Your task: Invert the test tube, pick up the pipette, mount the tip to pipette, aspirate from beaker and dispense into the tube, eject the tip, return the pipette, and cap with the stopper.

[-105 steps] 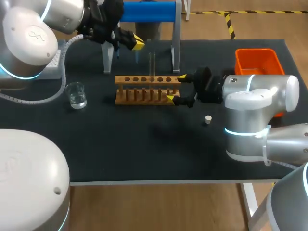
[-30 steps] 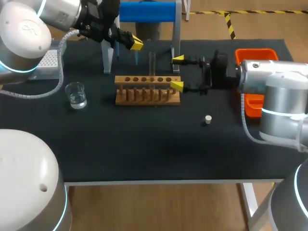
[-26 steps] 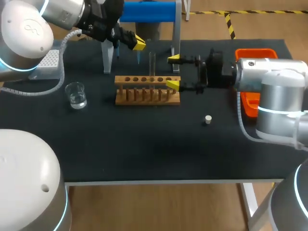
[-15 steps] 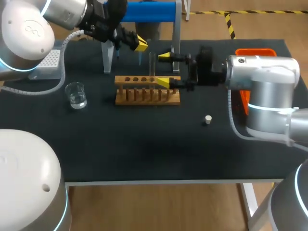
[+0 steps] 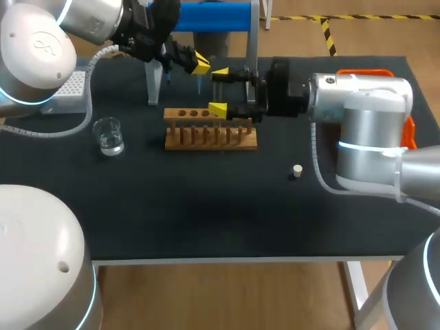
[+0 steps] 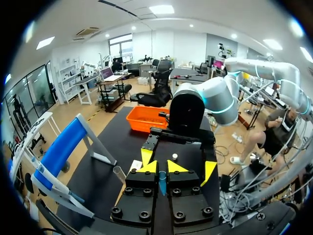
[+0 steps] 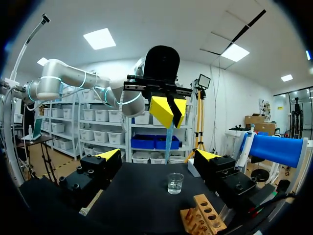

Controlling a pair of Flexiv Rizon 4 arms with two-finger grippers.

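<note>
- Your left gripper (image 5: 198,63) sits above the back of the table, just behind the wooden rack (image 5: 210,130). Its two yellow tips are drawn close together on the pipette (image 7: 168,136), so it has hold of it. The pipette's pale blue lower end hangs down below the fingers.
- Your right gripper (image 5: 219,90) comes in from the right well above the rack with its fingers spread wide and nothing gripped. One yellow tip is over the rack's back edge and the other is behind it, close to your left gripper.
- You can see the test tube (image 6: 119,174) from the left wrist. It is clear, its mouth is up, and it is just beside your left gripper on the side of the blue stand (image 5: 213,15). You cannot tell from these views whether it lies between the right fingers, and the right wrist view does not show it.
- From the right wrist, the rack sits under and beside one finger.
- The beaker (image 5: 108,135) holds clear liquid and stands on the black table (image 5: 206,206) to the left of the rack, apart from it.
- The stopper (image 5: 297,170) lies on the table on the right, well apart from the rack and near your right arm.
- The tip box (image 5: 72,89) rests at the table's left edge under your left arm.
- The orange bin (image 5: 410,130) is mostly hidden behind your right arm.
</note>
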